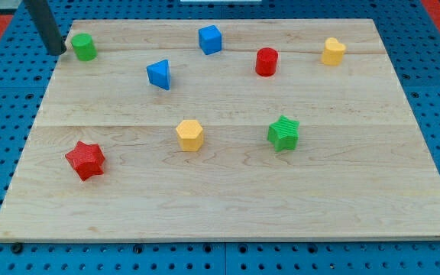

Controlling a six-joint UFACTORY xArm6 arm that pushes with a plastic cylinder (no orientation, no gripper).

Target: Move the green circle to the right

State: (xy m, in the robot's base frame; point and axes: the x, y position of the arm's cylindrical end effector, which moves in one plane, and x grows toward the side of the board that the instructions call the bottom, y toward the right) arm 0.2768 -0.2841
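Observation:
The green circle [83,46], a short green cylinder, stands near the top left corner of the wooden board [228,191]. My dark rod comes down from the view's top left, and my tip [57,51] sits just left of the green circle, close to it at the board's left edge. I cannot tell whether the tip touches the block.
A blue cube [210,40], red cylinder [266,62] and yellow block [332,51] lie along the top. A blue triangle [160,74] is right of the green circle. A yellow hexagon [190,135], green star [284,133] and red star [85,160] lie lower.

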